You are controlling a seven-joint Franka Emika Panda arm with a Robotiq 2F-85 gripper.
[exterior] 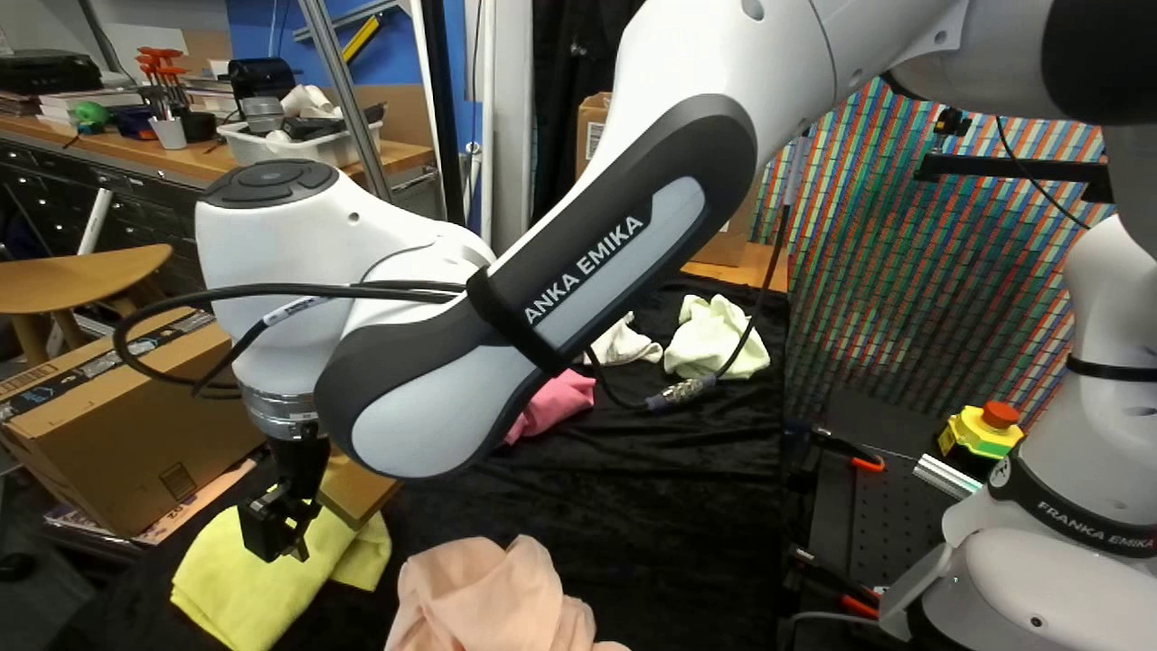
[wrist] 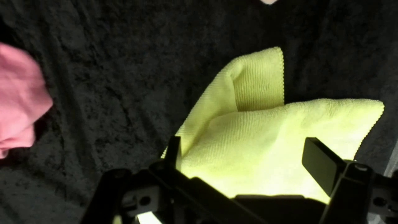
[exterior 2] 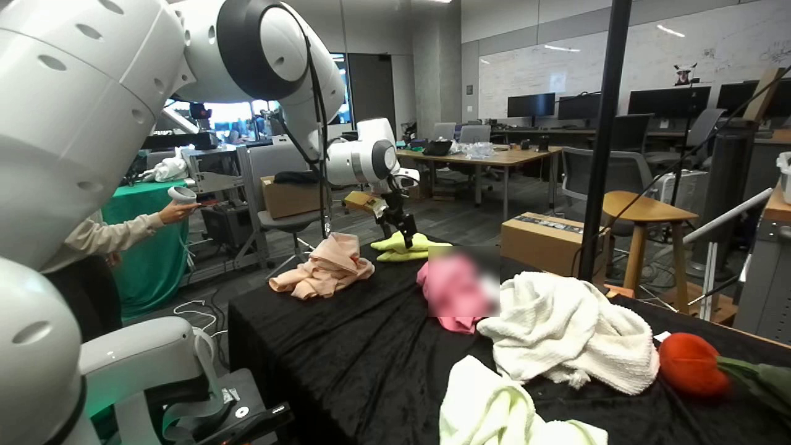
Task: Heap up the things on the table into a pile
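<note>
In the wrist view's lower center, my gripper (wrist: 242, 152), jaws spread apart, hangs over the yellow cloth (wrist: 261, 137), whose corners point upper right.

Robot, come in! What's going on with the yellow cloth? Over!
End effector open, over yellow cloth. Cloth not gripped, corner folded, lying on black-covered table. Pink cloth off to one side, nothing visible in the way.

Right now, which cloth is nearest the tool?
The yellow cloth: it alone lies beneath the open tool; the pink cloth, peach cloth and whitish cloths lie farther off.
</note>
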